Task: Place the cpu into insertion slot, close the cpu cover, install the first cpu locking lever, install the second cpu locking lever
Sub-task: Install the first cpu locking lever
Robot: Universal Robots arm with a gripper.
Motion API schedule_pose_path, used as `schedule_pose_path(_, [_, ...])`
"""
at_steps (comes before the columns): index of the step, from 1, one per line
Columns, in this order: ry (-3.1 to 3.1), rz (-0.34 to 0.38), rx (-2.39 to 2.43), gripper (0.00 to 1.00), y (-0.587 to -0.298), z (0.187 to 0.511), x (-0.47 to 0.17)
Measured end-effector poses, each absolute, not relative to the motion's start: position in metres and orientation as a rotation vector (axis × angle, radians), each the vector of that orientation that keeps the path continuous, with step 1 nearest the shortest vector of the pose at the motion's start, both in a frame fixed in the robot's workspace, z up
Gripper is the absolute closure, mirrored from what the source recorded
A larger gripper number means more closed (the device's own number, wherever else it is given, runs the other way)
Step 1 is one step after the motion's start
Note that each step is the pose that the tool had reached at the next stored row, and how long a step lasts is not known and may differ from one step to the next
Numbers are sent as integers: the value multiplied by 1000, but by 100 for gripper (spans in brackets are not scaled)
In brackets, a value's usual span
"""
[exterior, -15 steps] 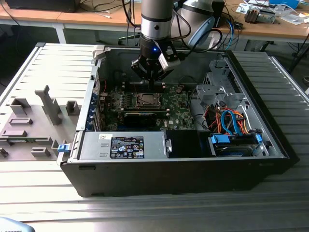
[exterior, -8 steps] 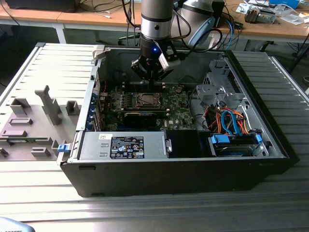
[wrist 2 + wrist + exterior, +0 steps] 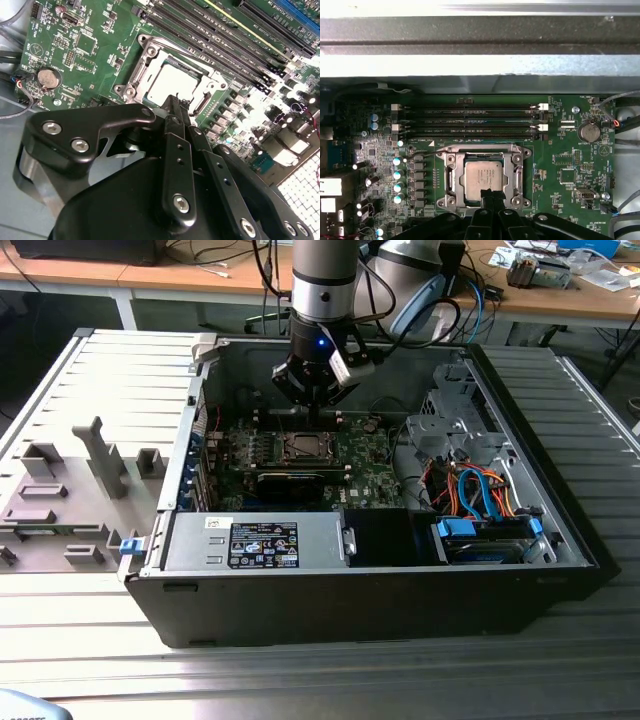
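In the exterior view you see the gripper (image 3: 312, 412) hanging inside the open computer case (image 3: 560, 530), just above the insertion slot (image 3: 300, 446) on the green motherboard (image 3: 372, 478), with the long black card (image 3: 290, 482) just in front of the socket. Nothing dangles from the tool there. In the second wrist view your fingers (image 3: 176, 131) run together to a narrow tip with no gap between them, and they grip nothing; that tip sits right at the edge of the socket. The cpu (image 3: 172, 84) lies flat in the insertion slot (image 3: 145, 47), its pale metal top level with the silver rim around it, and the cpu cover (image 3: 212, 77) appears to be down around it, though you cannot be sure it is latched. In the first wrist view the cpu (image 3: 483, 178) sits square in the socket, framed by the cpu cover (image 3: 451, 172), with the closed fingertips (image 3: 490, 194) touching or just beside the chip's near edge; which one cannot be told. Treat the chip as light, rigid and smooth-topped, so it likely slides easily; handle it by its edges. The cover is probably thin, springy sheet metal, best pushed on its frame bars. The contacts beneath are likely fragile, so press gently.
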State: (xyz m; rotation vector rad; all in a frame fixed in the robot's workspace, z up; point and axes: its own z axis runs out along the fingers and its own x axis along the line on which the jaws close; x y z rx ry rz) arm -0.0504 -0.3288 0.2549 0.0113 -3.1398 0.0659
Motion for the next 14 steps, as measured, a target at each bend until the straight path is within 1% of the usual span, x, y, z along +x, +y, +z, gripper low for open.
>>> schedule_pose_path(14, [-3140, 66, 39, 89, -329, 255, -50])
